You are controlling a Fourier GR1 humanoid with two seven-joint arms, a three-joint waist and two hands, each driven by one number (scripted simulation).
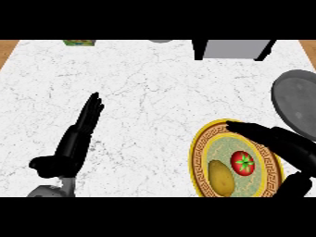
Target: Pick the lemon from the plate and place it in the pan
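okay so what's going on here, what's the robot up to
The robot's right hand is stretched, fingers straight, over the far right edge of a gold-rimmed plate. On the plate lie a yellow lemon and a tomato; the hand holds neither. The grey pan sits just beyond the plate, at the right, with nothing in it. The left hand rests open on the white counter at the left.

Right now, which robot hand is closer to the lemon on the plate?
The right hand. It hangs over the plate's right side, a short way from the lemon. The left hand rests open on the counter, far off to the lemon's left.
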